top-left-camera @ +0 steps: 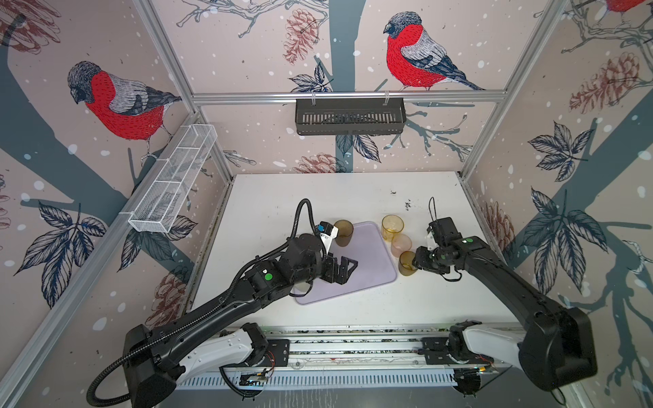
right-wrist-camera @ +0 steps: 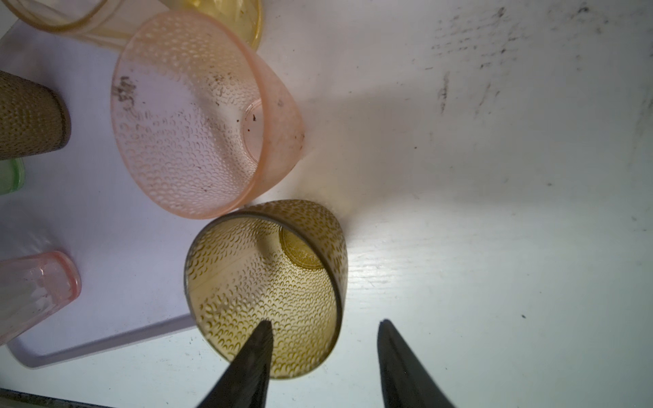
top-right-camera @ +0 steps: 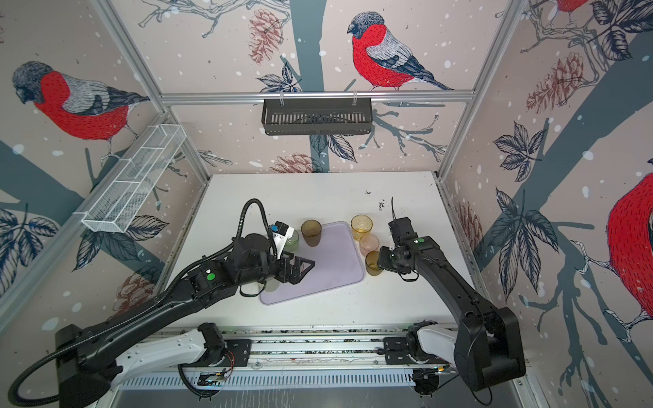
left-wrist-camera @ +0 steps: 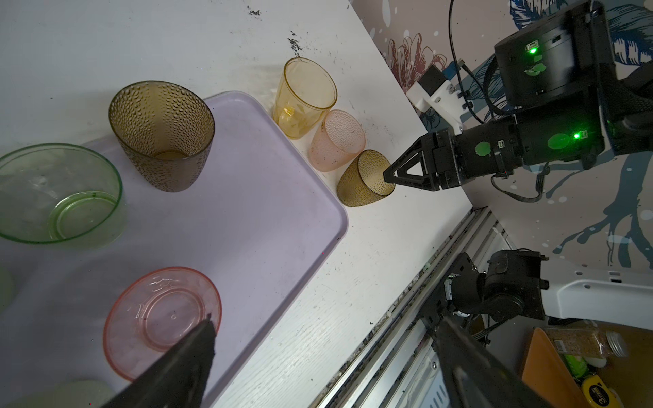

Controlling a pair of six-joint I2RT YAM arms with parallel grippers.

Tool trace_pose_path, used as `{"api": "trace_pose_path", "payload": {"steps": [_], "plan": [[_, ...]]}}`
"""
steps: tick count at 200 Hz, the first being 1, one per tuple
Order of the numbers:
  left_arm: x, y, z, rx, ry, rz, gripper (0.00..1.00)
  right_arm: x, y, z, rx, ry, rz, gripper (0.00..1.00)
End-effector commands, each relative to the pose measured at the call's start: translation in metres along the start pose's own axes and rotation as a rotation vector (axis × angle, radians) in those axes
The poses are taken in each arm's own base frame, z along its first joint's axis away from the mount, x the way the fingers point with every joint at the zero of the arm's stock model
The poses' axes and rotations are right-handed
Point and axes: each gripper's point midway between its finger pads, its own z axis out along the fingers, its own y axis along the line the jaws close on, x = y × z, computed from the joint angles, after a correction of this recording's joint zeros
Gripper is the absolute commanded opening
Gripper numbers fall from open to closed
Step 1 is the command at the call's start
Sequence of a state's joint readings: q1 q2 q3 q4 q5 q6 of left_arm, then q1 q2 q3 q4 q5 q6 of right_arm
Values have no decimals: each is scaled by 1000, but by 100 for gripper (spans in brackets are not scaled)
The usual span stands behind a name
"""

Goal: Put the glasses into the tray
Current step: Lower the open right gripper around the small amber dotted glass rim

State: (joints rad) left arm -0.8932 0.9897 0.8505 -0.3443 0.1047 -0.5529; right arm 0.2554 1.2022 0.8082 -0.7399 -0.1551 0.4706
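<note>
Right wrist view is where the deciding relation is seen most clearly. The right claw (right-wrist-camera: 325,323) is set astride the rim of the brown dimpled glass (right-wrist-camera: 265,282), with one finger inside the mouth and one outside, so that the glass wall lies between them. The jaws are about half spread, and a clear gap is seen between the outer finger and the wall, so nothing is gripped yet.

In both top views this glass is shown upright, mouth up, on the desk (top-left-camera: 335,197) just beside the right edge of the tray (top-left-camera: 371,261). It stands at the near end of a row of three, with the peach glass (top-left-camera: 401,243) close against it and the yellow glass (top-left-camera: 392,226) farther off.

The tray thus lies directly left of the claw, and only its low rim has to be cleared. Once the wall is pinched, a short lift and a carry leftward are judged to be called for.

The left claw (top-left-camera: 344,268) is held wide open and empty over the tray's near-left part, well apart from this glass, so the right arm is plainly the nearer.

A darker brown glass (top-left-camera: 343,231) is seen standing by the middle of the tray's far edge. A pink glass (left-wrist-camera: 162,318) and a green glass (left-wrist-camera: 60,194) are also in the tray.
</note>
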Motion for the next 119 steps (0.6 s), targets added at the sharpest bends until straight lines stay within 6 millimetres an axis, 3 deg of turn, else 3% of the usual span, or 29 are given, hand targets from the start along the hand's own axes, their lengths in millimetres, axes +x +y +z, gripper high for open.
{"api": "trace_pose_path", "payload": {"steps": [1,119], "plan": [[-9,-5,-3,13,-39,1,97,-2,0,0,0,-12,-4,47],[-8,-3,-3,12,-45,-4,97,0,0,5,-6,-6,0,35]]}}
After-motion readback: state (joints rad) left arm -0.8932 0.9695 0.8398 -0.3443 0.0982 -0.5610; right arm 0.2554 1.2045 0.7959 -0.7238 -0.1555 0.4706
